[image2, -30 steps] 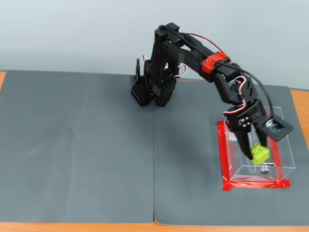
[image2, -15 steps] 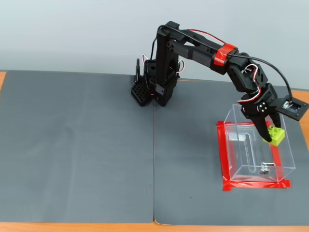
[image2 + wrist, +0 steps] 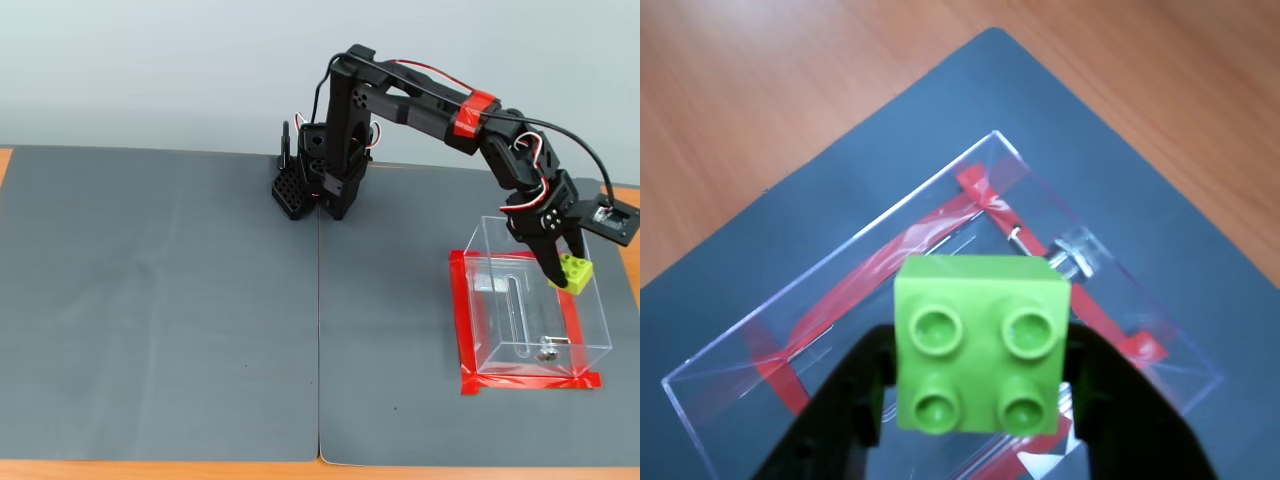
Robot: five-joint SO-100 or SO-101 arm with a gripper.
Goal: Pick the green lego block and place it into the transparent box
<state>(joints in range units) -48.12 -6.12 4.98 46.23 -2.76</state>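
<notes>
The end effector (image 3: 563, 268) is clamped on the green lego block (image 3: 981, 344), held above the transparent box (image 3: 495, 330) near the tabletop's right edge (fixed view). Centre it over the opening before letting go.

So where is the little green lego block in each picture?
Wrist view: the green lego block sits low in the middle, studs up, held by the black pincer, above the transparent box.
Fixed view: the block is far right, held at the box's right wall.
Shared landmark: the red tape around the box's base.
</notes>
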